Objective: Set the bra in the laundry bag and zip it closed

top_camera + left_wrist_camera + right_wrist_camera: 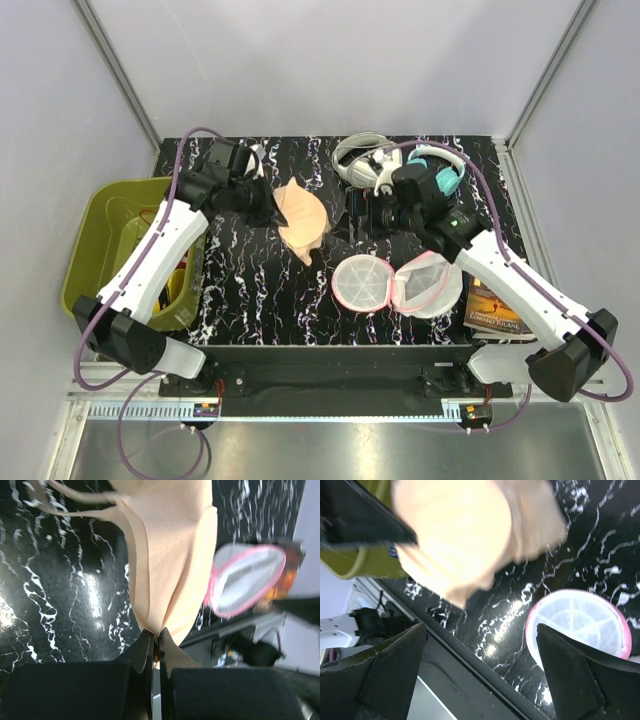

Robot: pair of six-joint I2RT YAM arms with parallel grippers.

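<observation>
At the centre of the top view, slightly above the middle of the frame, the bra [303, 213] hangs from the left end effector [270, 208], which approaches it from the left. In the left wrist view, this end effector [156, 637] has its fingers [142, 652] pressed together on an edge of the peach fabric [170, 555], with thin straps trailing toward the upper left of the frame. Whether the garment's lower end touches the surface [250, 290] cannot be told.

Below and to the right of the bra in the top view, the laundry bag [363, 283] lies unzipped on the black marbled surface, its two pink-trimmed white mesh halves side by side.

The right end effector [372, 215] sits just right of the bra and above the bag. In the right wrist view, its fingers [395, 665] stand wide apart around nothing [480, 630]; the bra [460, 535] fills the upper part of that frame and one half of the bag [577, 622] shows at lower right.

An olive-green basket [100, 240] stands at the left edge, headphones [360, 155] at the top, and a book [495, 310] at lower right.
</observation>
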